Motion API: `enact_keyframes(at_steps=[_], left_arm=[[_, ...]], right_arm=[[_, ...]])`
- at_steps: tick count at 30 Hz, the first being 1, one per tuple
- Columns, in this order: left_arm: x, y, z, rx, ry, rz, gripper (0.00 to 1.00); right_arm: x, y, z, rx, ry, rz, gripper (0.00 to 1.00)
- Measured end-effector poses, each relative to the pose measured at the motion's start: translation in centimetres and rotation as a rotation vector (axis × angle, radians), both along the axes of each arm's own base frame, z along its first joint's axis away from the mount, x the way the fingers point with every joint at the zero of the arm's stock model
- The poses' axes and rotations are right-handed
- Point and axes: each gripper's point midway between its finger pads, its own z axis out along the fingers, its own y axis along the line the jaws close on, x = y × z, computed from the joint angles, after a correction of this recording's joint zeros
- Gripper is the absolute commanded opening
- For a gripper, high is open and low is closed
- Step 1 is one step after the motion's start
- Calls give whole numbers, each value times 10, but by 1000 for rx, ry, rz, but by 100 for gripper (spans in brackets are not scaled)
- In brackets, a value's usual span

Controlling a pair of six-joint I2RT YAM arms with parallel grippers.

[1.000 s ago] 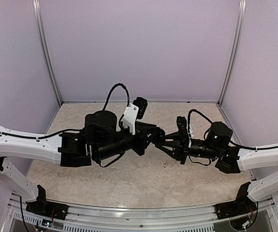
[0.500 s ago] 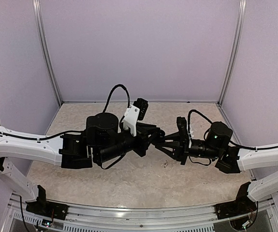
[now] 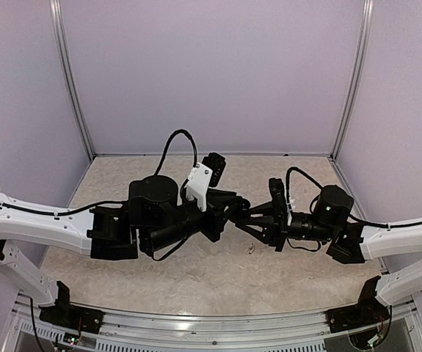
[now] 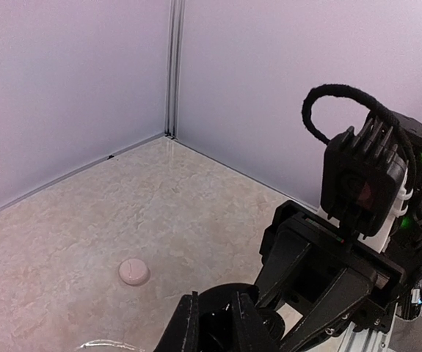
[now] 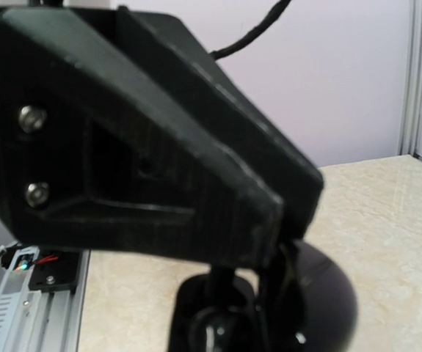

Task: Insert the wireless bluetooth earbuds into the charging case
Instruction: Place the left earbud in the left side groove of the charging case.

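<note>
My two grippers meet tip to tip above the middle of the table. My left gripper (image 3: 229, 213) is shut on a round black charging case (image 4: 251, 315), whose domed lid (image 5: 324, 297) also shows in the right wrist view. My right gripper (image 3: 238, 213) has its fingers drawn to a point right at the case. A glossy black earbud (image 5: 222, 330) seems pinched at its tips, but that view is blurred and mostly blocked by the left gripper's body. A tiny earbud-like piece (image 3: 251, 249) lies on the table below the grippers.
A small pale pink puck (image 4: 134, 271) lies on the beige table towards the far right corner. The rim of a clear object (image 4: 108, 343) shows at the bottom edge of the left wrist view. Lilac walls enclose the table on three sides.
My left arm has crept slightly to the right and its wrist has turned a little. The two grippers stay together at the case.
</note>
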Motion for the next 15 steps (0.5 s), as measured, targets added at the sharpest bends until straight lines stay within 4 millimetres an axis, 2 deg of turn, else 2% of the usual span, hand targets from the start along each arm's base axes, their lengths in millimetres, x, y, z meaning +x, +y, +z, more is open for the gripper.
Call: enact_keyframes(at_steps=[15], left_arm=[[-6, -1, 0, 4, -11, -30, 15]], right_arm=[[-6, -2, 1, 19, 9, 33, 0]])
